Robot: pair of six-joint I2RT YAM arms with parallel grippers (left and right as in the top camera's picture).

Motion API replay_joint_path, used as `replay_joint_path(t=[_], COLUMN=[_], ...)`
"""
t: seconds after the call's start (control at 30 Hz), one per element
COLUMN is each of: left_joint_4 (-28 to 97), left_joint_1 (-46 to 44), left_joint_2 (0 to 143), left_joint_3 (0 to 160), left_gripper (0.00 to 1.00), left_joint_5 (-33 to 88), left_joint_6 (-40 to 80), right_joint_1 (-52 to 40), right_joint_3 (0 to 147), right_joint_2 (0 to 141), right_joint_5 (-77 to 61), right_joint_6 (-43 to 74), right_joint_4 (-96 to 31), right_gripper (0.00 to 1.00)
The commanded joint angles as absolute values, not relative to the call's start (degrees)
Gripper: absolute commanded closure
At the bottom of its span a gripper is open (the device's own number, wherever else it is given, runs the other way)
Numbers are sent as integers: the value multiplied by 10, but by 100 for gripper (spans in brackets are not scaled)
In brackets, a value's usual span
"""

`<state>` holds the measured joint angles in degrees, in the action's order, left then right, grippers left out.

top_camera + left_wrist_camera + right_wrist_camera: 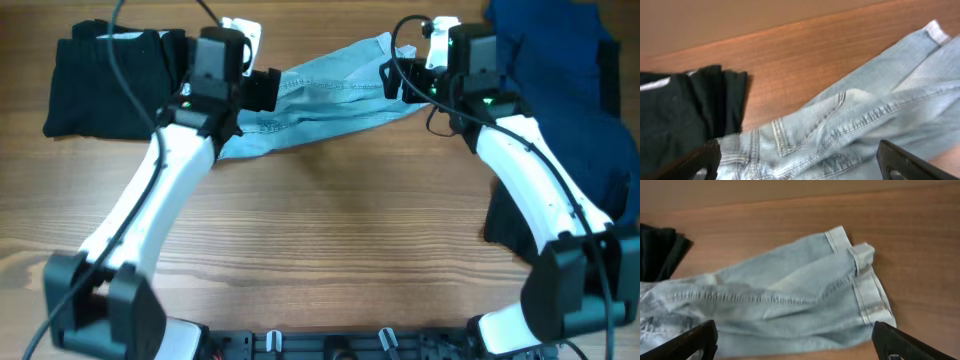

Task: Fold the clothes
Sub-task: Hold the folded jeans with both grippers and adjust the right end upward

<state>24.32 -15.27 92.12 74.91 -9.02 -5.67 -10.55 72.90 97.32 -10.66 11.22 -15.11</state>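
Observation:
Pale blue denim shorts point(325, 100) lie rumpled and stretched sideways at the back middle of the wooden table. My left gripper point(268, 90) is over their left, waist end. It is open, with its fingers wide apart over the pocket seams point(800, 150). My right gripper point(390, 80) is over their right, leg end. It is open above the denim point(794, 332), near the cuffed hem point(865, 287). A folded black garment point(110, 80) lies at the back left and shows in the left wrist view point(680, 115). A dark navy garment point(560, 70) lies at the back right.
The navy cloth runs down the right edge, with a dark piece point(508, 225) under my right arm. The white piece behind the left gripper is its own camera mount. Bare wood point(330, 230) fills the middle and front. The black garment's edge point(657, 250) shows at the left of the right wrist view.

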Motion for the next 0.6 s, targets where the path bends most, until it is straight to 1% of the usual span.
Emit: replay_joint_path(t=[0.0,0.17,0.27,0.43,0.5,0.57], left_joint_4=[282,321,328,344,347,348], left_joint_1=[-149,-150,-150,-150,-150,-150], left_joint_2=[890,865,864,865,865,865], left_joint_3=[754,754,754,754,754,754], left_gripper=[0,0,0,0,0,0], left_joint_5=[-82,-82,-82,-82,-82,-82], left_joint_6=[-25,-7,-6,-6,-6,-6], right_joint_1=[-104,-104,-105,-112,-115,-116], right_joint_3=[731,733,733,733,733,733], right_joint_2=[1045,1133,1164,1197,1206,1213], right_joint_5=[-126,-126,-139,-140,-140,-143], right_joint_6=[138,255,304,352,361,362], right_joint_4=[-105,-48,1,62,74,89], right_gripper=[0,0,1,6,7,11])
